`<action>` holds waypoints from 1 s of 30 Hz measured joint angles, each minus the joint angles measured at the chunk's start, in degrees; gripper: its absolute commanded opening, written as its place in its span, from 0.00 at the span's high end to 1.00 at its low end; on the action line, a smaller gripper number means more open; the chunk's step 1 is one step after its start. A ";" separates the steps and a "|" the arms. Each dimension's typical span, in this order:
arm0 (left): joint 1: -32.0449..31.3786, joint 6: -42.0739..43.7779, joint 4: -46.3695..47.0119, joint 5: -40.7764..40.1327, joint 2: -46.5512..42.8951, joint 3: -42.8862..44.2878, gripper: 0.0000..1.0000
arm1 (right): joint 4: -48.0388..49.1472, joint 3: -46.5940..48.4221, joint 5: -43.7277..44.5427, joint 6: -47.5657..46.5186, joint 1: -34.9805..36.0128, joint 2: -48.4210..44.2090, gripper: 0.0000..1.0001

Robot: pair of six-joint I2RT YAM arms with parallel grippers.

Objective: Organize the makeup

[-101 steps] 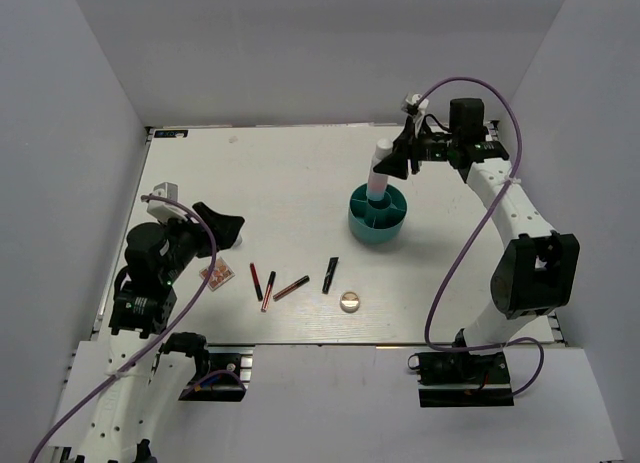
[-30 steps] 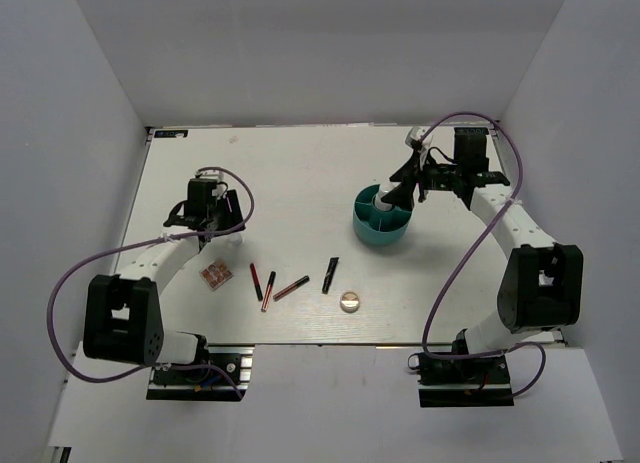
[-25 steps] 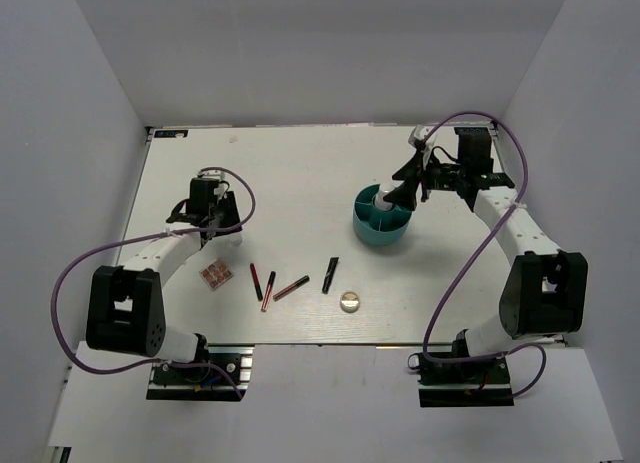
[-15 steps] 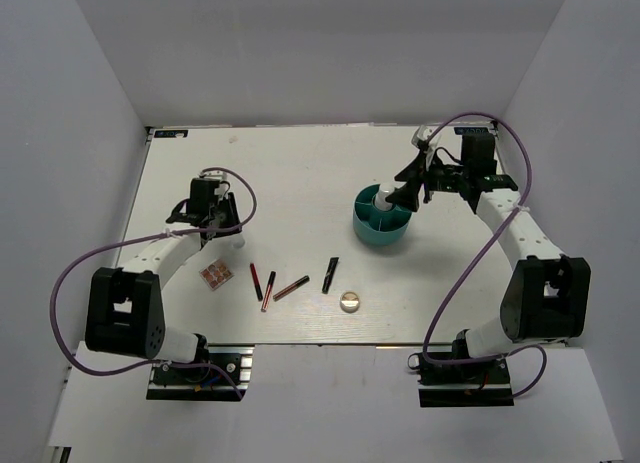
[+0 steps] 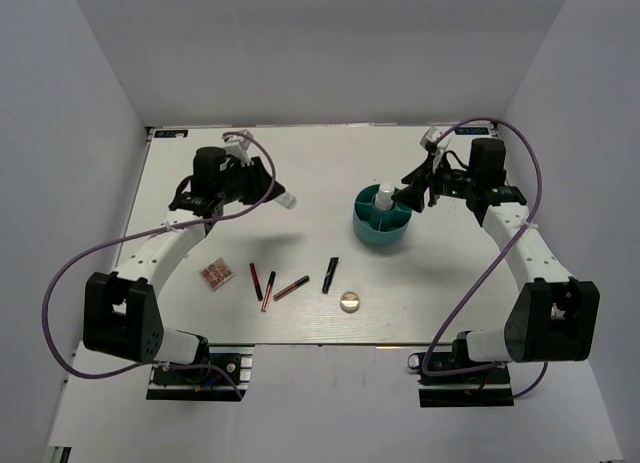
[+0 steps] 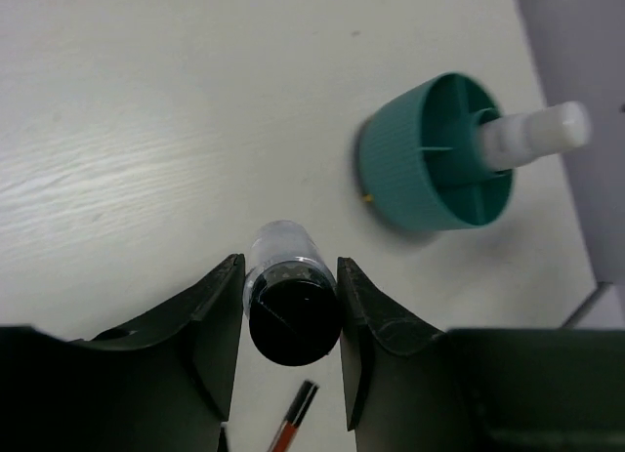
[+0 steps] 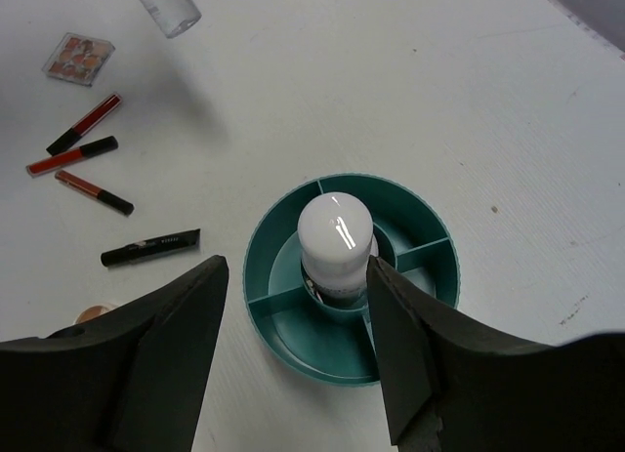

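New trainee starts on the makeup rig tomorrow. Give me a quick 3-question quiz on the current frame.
1. True or false: the white bottle stands in the centre compartment of the teal cup.
2. What do the left jaws hold? A) clear tube with a black cap B) pink palette C) round compact
3. How many thin sticks lie on the table?

Key: 1 true; 2 A; 3 four.
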 measured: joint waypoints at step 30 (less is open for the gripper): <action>-21.20 -1.31 1.40 -3.54 39.08 41.03 0.81 | 2.82 -6.27 3.50 2.60 -1.95 -6.03 0.23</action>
